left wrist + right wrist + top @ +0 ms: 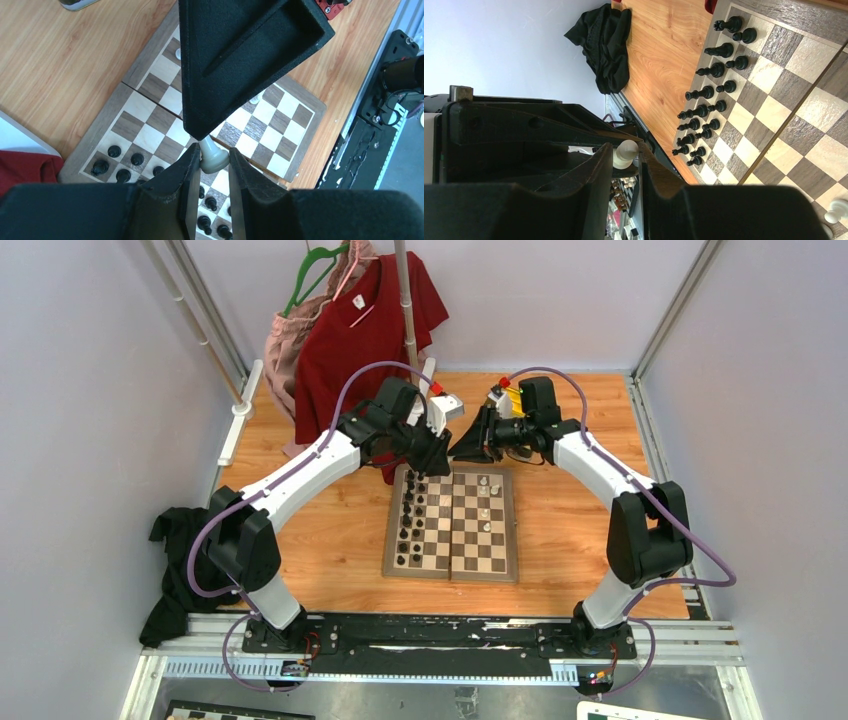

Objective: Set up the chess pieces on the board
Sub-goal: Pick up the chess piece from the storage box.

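- Holding a white piece [215,156] over the board's [450,577] far edge, left gripper [212,160] is pinched tight on it.
- Right gripper [625,151] faces it head-on, jaws around the same piece. Can't tell if it's gripping.

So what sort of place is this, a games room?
Most likely a robot test cell: left arm and right arm bolted to a rail at the table's edge, plain panels closing it in, a board and shirt as props.
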Robot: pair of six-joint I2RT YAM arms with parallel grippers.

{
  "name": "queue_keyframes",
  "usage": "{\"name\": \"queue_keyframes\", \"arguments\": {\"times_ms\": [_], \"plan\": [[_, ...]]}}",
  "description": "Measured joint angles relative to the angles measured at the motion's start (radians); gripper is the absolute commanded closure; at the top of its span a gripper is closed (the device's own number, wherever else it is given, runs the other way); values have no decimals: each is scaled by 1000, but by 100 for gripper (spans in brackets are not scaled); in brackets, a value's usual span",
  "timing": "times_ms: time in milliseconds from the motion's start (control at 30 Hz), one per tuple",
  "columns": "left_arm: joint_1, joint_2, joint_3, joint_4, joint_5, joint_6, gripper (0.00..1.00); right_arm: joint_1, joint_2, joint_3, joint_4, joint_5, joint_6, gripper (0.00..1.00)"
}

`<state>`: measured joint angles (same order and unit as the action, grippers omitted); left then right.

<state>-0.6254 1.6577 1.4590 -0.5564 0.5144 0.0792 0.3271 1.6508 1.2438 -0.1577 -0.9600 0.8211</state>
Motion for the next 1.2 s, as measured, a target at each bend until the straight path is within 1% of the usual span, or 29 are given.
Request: {"name": "queue_keyframes", "arguments": {"times_ms": [167,300,367,433,467,600,667,767,900,1033,1200], "plan": [[0,0,0,0,1,0,100,2,0,0,0,1,-2,79],[0,0,0,0,1,0,100,2,0,0,0,2,-5,91],[0,0,0,-1,0,0,100,2,0,0,0,2,-6,98],[0,0,0,-1,-1,0,98,2,0,0,0,2,-7,100],[0,0,0,-1,-2,0,96,2,0,0,0,2,-7,100],[0,0,0,-3,-17,-2,71,2,0,0,-1,4,-23,100],[-4,0,0,-5,-33,-7,61,3,0,0,-4,8,-35,100],[-6,0,0,-6,-60,-13,50,5,-1,0,-17,16,-58,100],[-4,0,0,-6,-90,-25,38,6,-4,0,-39,30,-89,100],[-4,0,0,-5,-106,-30,32,7,-22,0,-48,50,-116,100],[-4,-21,-8,1,-115,-33,30,7,-49,0,-53,82,-150,100]]}}
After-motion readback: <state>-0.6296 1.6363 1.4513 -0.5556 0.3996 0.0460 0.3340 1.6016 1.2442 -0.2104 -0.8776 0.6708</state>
